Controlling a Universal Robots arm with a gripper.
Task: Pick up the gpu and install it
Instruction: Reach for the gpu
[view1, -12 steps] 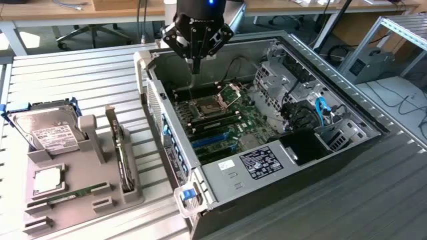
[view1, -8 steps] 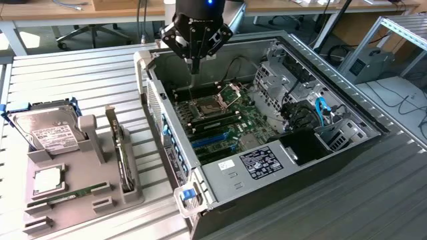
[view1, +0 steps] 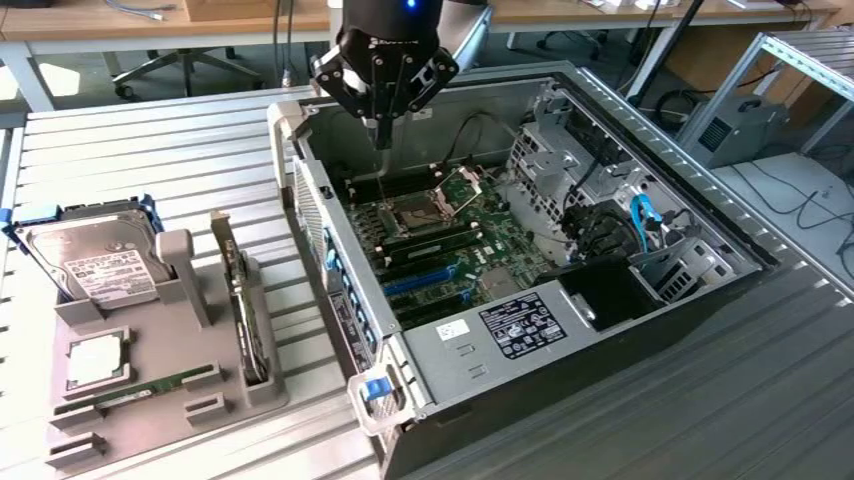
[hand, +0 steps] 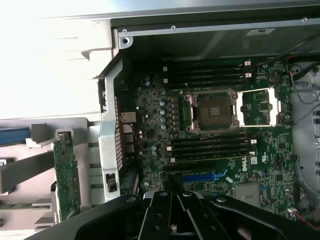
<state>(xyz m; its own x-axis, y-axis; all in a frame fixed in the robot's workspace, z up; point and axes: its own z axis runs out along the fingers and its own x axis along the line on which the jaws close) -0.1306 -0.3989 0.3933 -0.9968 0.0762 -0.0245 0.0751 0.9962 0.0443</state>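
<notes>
The claw (view1: 383, 138) hangs clenched on nothing, fingers pressed together and pointing down, over the far end of the open computer case (view1: 310, 190). Under it lies the green motherboard (view1: 461, 235). In the exterior view its bare processor socket (view1: 416, 215) sits at five o'clock of the fingertips, with blue slots (view1: 420, 280) further along at six. The gpu (view1: 240, 300) is well apart, at eight o'clock of the claw and outside the case — upright on its long edge in a grey holder (view1: 180, 275) on the slatted desk (view1: 160, 150). A hard drive (view1: 100, 265) stands at nine o'clock of the gpu.
</notes>
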